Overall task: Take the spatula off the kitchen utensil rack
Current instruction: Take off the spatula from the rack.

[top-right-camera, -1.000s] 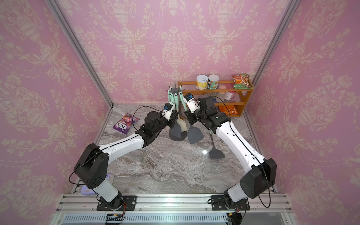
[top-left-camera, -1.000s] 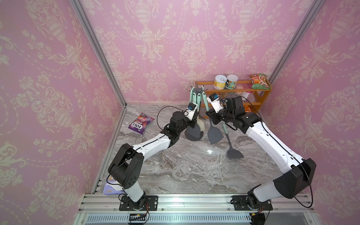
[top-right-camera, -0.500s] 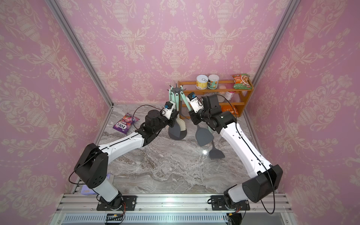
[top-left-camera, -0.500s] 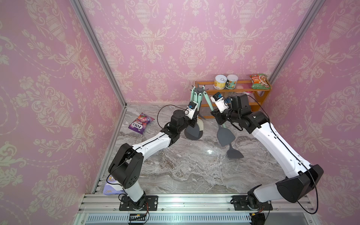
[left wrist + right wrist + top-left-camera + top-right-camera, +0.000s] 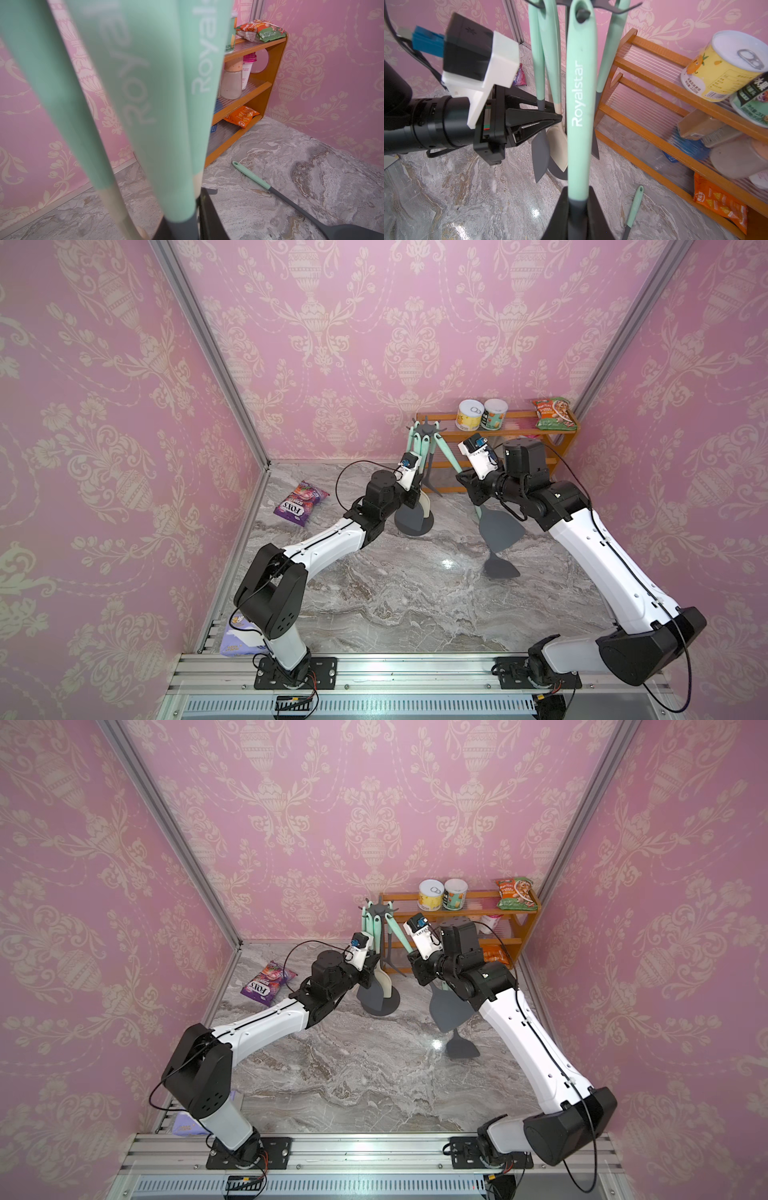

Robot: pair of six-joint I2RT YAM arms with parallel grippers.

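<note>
At the rack (image 5: pixel 426 429), the spatula (image 5: pixel 580 93) hangs by its handle loop from a top hook. It is tilted out from the pole, with its blade off to the side of the base. Your right jaws are clamped on the handle's low end, just above the grey neck. Your left jaws are pinched shut among the utensils by the pole; I cannot tell what they pinch. Judge the spatula light, its handle stiff and grippy, its blade floppy. Hold the handle, never the blade, and lift the loop over the hook's tip.
</note>
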